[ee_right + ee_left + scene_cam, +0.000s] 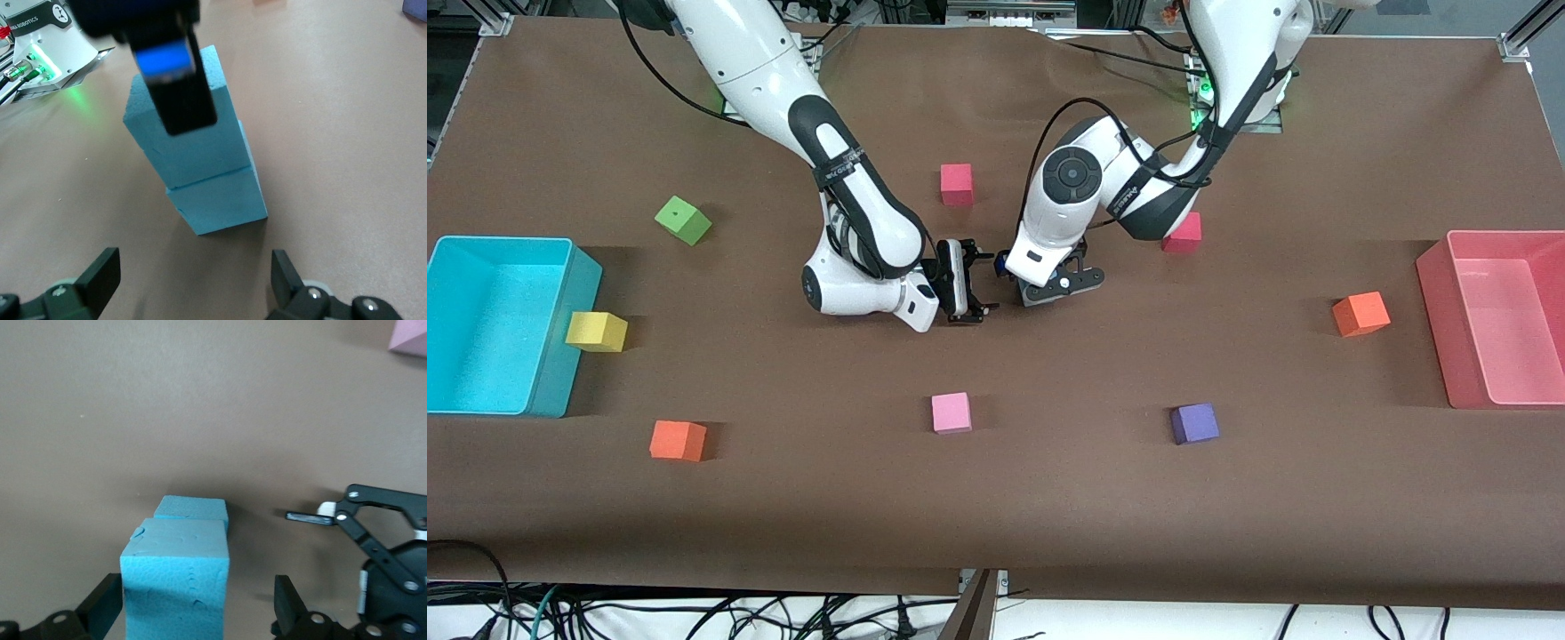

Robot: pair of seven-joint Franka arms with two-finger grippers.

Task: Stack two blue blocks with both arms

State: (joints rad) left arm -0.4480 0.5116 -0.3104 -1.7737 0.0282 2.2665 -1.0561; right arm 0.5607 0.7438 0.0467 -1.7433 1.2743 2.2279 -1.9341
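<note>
One blue block [180, 127] is stacked upright on the other [217, 200] mid-surface. The left hand [199, 607] is spread around the top block; the right hand [193, 283], spread, waits at nine o'clock.

blue blocks [200, 157] stacked | left gripper [177, 73] above, fingers spread
</note>
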